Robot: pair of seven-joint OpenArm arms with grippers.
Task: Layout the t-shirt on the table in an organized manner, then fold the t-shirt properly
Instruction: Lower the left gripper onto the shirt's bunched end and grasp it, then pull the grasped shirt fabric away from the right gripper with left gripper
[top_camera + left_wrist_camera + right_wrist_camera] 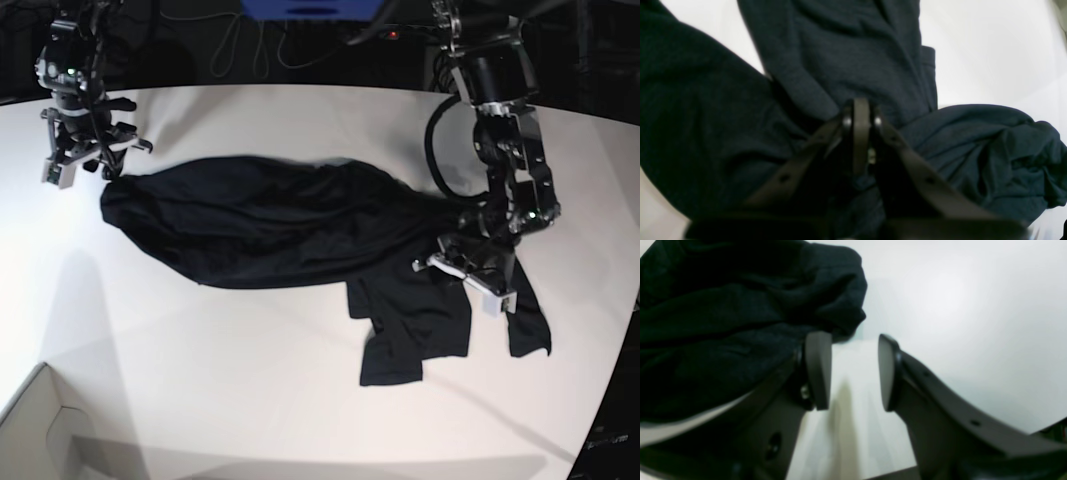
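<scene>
The black t-shirt (270,225) lies crumpled across the white table (250,400), a long bunched mass with a sleeve and a flap hanging toward the front right. My left gripper (470,270) is above its right part. In the left wrist view the left gripper (862,111) is shut, with folds of the t-shirt (840,50) below its tips. My right gripper (90,165) hovers at the shirt's far left end. It (855,371) is open over bare table (957,306), with the t-shirt (723,323) lying below, beside one finger (818,370).
A pale cardboard box corner (40,430) sits at the front left edge. Cables and a blue object (310,8) lie beyond the table's curved back edge. White tabletop (990,50) shows beside the cloth.
</scene>
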